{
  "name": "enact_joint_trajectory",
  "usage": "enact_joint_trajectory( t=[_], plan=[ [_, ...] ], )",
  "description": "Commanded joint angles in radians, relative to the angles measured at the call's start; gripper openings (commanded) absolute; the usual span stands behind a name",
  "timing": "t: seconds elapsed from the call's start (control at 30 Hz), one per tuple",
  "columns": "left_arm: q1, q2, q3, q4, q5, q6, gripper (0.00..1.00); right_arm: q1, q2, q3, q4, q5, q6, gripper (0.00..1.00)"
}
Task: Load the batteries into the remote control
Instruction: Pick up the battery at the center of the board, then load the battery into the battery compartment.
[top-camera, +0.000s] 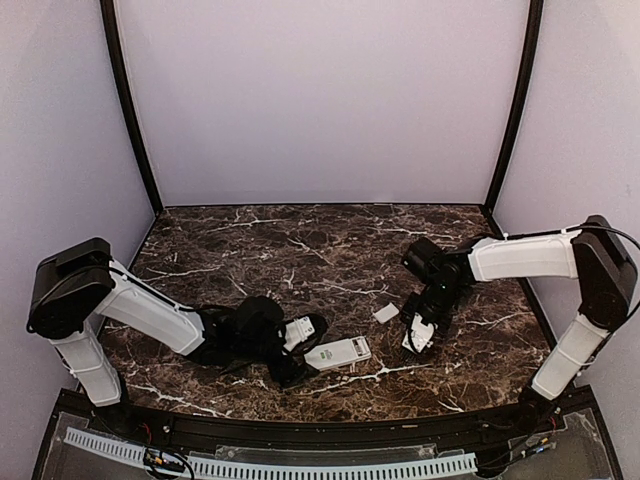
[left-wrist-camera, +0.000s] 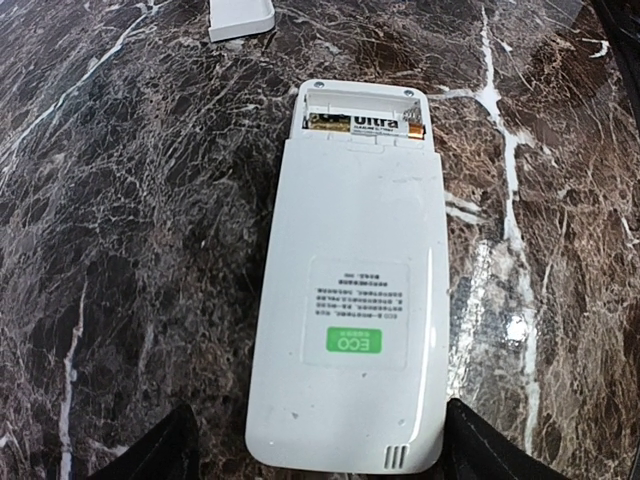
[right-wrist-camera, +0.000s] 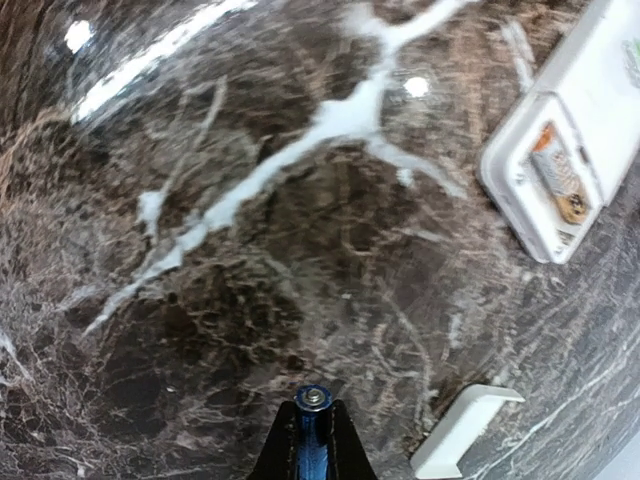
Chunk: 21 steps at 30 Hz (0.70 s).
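Observation:
The white remote control (left-wrist-camera: 345, 310) lies back side up on the marble table, its battery bay uncovered at the far end. One battery (left-wrist-camera: 365, 124) with a black and gold label sits in that bay. My left gripper (left-wrist-camera: 335, 445) is open, its dark fingers (left-wrist-camera: 150, 452) on either side of the remote's near end. My right gripper (right-wrist-camera: 314, 425) is shut on a blue battery (right-wrist-camera: 314, 400) whose metal tip pokes out past the fingertips, just above the table. From above, the remote control (top-camera: 338, 353) lies between the left gripper (top-camera: 305, 345) and the right gripper (top-camera: 418, 337).
A small flat white plate (top-camera: 386, 313) lies on the table between the remote and my right gripper; it shows as the white plate (right-wrist-camera: 465, 430) close to my right fingers and the white plate (left-wrist-camera: 240, 18) beyond the remote's open end.

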Motion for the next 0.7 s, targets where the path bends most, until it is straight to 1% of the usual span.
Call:
enact_joint_trajectory(
  t=[0.0,0.13,0.23,0.37,0.47,0.57,0.6,0.63,0.67],
  plan=[
    [0.007,-0.054,-0.03,-0.035,0.0,-0.002,0.82,0.008,-0.047,0.085,-0.009,-0.091,0.201,0.0],
    [0.007,-0.078,-0.046,-0.035,0.008,-0.015,0.85,0.008,-0.075,0.179,0.015,-0.241,0.455,0.0],
    [0.007,-0.1,-0.055,-0.037,0.033,-0.028,0.86,0.008,-0.099,0.229,0.091,-0.33,0.714,0.0],
    [0.005,-0.135,-0.065,-0.041,0.041,-0.044,0.86,0.008,-0.166,0.227,0.221,-0.395,1.041,0.0],
    [0.005,-0.132,-0.071,-0.044,0.035,-0.041,0.85,0.008,-0.223,0.179,0.339,-0.454,1.29,0.0],
    [0.004,-0.1,-0.066,-0.056,0.0,-0.033,0.85,0.008,-0.297,0.072,0.576,-0.41,1.666,0.0],
    [0.002,-0.092,-0.058,-0.059,-0.005,-0.032,0.85,0.009,-0.32,0.03,0.644,-0.358,1.797,0.0],
    [0.002,-0.076,-0.05,-0.06,-0.013,-0.03,0.85,0.01,-0.337,0.0,0.685,-0.266,1.927,0.0],
    [0.002,-0.068,-0.046,-0.058,-0.017,-0.028,0.85,0.011,-0.346,-0.021,0.697,-0.211,2.036,0.0]
  ],
)
